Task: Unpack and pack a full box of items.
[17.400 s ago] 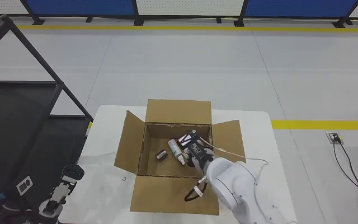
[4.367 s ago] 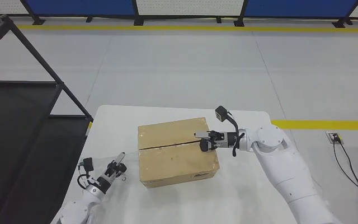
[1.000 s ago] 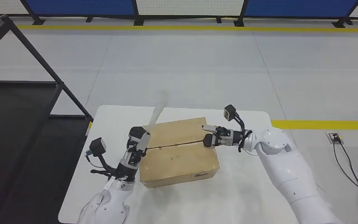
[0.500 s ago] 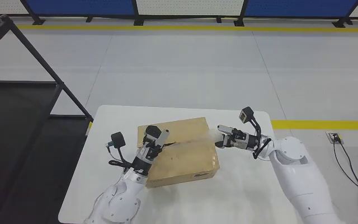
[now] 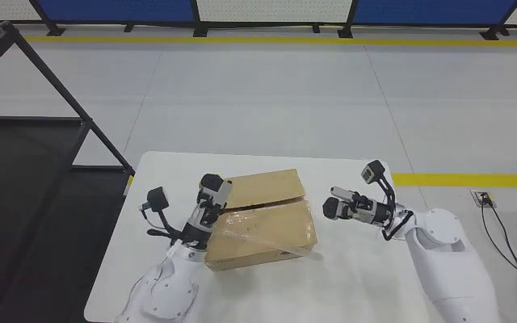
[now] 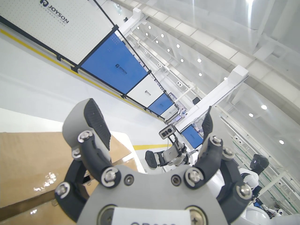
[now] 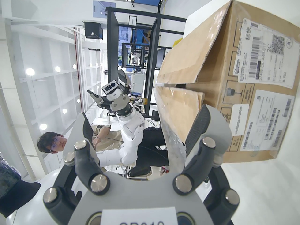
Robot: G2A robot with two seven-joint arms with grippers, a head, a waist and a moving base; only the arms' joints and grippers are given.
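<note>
A brown cardboard box [image 5: 260, 211] sits with its flaps folded down in the middle of the white table [image 5: 355, 278]. A crinkled strip of clear tape [image 5: 271, 236] lies along its near flap and trails off the near right corner. My left gripper [image 5: 213, 190] hovers open over the box's left end, with its fingers well above the box top [image 6: 32, 155], pointing up and away. Open too, my right gripper [image 5: 330, 204] stands a short way off the box's right side, facing the labelled end [image 7: 253, 76]. Nothing is between either pair of fingers.
A black metal rack [image 5: 48, 169] stands off the table's left edge. Bare table lies in front of and to the right of the box. A slight gap shows at the flap seam [image 7: 178, 85].
The box went from open flaps to folded shut. My left arm moved up and in over the box's left end. The right gripper drew back to the right, off the box.
</note>
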